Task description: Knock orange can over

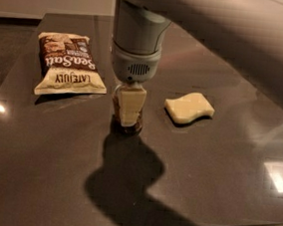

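Observation:
The orange can (116, 110) stands upright on the dark table (210, 176), left of centre. Only its brown-orange side edges and its base show, because the gripper covers the rest. My gripper (130, 107) hangs straight down from the grey wrist (135, 67) and sits right at the can, with its cream tip in front of the can's body. I cannot tell whether it touches the can.
A brown-and-cream chip bag (68, 64) lies flat at the back left. A pale yellow sponge (189, 108) lies to the right of the can. The arm's shadow (125, 178) falls toward the table's front edge.

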Available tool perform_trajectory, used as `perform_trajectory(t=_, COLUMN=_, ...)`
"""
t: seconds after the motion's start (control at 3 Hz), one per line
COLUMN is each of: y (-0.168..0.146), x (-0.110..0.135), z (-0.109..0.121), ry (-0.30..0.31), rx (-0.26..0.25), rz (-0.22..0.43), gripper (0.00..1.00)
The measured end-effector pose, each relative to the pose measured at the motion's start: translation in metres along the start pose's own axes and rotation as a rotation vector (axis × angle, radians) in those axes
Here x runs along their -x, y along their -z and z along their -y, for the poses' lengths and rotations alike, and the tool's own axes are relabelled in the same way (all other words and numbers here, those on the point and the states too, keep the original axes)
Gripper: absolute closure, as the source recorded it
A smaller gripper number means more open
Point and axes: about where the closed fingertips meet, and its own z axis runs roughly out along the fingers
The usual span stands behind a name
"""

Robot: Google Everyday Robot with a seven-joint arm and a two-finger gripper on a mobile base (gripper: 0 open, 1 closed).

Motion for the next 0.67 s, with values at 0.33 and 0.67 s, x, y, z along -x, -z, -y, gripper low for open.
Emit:
perform_trajectory(t=0.33, y=-0.0146, x=0.0028, z=-0.0053, ry=0.009, rx=0.036, rz=-0.001, gripper=0.0)
perform_trajectory(t=0.67, y=-0.0146, x=0.0028, z=-0.0053, ry=0.009, rx=0.036, rz=-0.001, gripper=0.0)
